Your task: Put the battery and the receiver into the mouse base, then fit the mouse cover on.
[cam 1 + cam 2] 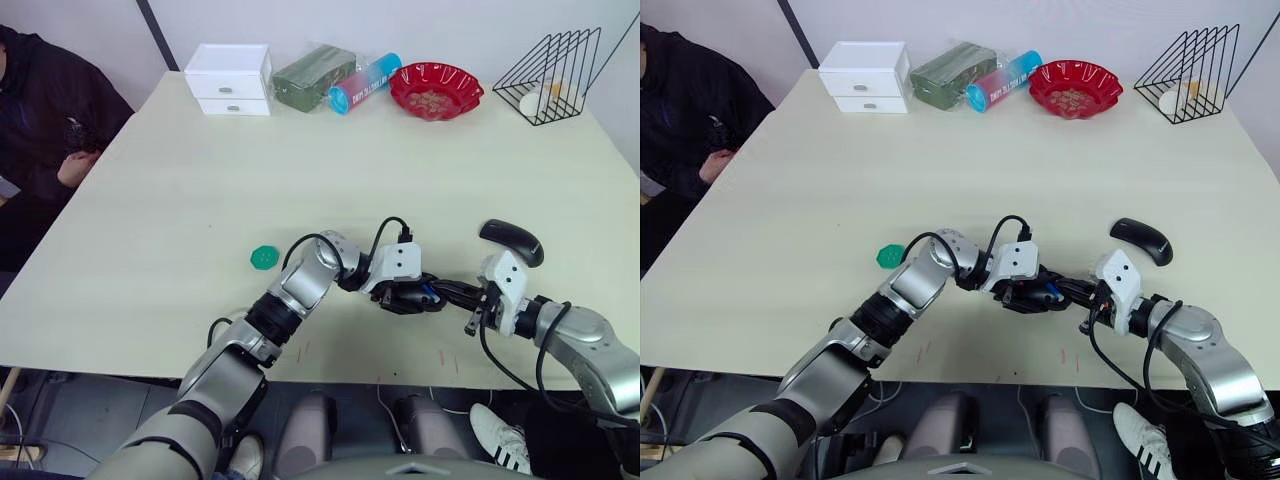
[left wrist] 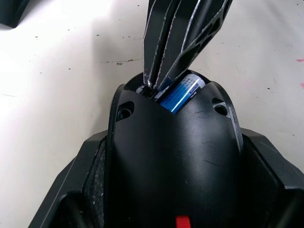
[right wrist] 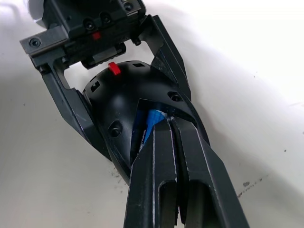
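Near the front edge of the pale table [image 1: 180,200]: black oval mouse base [image 3: 128,99] clamped by left gripper [image 3: 111,102]. Small blue battery [image 2: 182,90] already in its slot, under right gripper [image 2: 156,83], fingers shut together. Smooth black mouse cover [image 1: 512,240] lying just beside. Next, probably: press battery flat, then find receiver.

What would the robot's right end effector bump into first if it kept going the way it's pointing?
Probably the battery. The right end effector, fingers together, points into the mouse base, its tips right at the blue battery lying in the hollow. The left end effector grips the base from the far side.
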Available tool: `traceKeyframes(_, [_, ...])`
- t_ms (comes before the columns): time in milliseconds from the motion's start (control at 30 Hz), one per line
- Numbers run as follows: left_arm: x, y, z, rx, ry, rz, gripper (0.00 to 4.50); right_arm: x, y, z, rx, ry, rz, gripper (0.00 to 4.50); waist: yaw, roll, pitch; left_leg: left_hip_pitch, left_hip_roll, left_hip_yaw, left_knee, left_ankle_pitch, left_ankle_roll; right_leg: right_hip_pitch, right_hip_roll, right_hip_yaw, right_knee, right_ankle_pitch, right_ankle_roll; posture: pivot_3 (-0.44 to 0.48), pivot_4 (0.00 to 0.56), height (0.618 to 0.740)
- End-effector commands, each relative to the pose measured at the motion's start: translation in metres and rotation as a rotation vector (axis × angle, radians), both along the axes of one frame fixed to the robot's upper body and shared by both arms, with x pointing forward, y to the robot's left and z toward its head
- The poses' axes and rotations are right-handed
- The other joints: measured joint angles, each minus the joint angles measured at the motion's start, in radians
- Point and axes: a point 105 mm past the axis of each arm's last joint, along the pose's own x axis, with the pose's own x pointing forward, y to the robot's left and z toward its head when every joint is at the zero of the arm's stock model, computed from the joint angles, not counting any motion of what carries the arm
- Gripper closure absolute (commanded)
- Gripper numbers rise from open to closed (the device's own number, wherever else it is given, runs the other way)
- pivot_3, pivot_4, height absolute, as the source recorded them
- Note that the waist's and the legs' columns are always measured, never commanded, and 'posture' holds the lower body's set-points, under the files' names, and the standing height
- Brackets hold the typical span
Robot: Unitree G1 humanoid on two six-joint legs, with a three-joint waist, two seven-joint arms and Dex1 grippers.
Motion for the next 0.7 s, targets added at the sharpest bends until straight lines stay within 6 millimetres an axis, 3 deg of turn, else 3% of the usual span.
traceKeyframes(33, [-0.007,0.012,-0.028,0.119,0.041,-0.001,1.51,0.005,-0.002,0.001,0.077,0.084,-0.073,4.47,0.000,0.000,0.000,0.000,0.000,0.000,0.000,0.000,0.000,0.000,0.000,0.000,0.000,0.000,0.000,0.000,0.150,0.740])
traceKeyframes(700, [-0.006,0.013,-0.028,0.124,0.035,-0.001,1.51,-0.002,-0.007,-0.034,-0.104,0.233,-0.083,4.47,-0.006,-0.002,-0.002,0.015,0.001,0.001,-0.001,0.000,0.000,0.014,0.001,0.001,0.000,-0.001,-0.001,0.000,0.150,0.740])
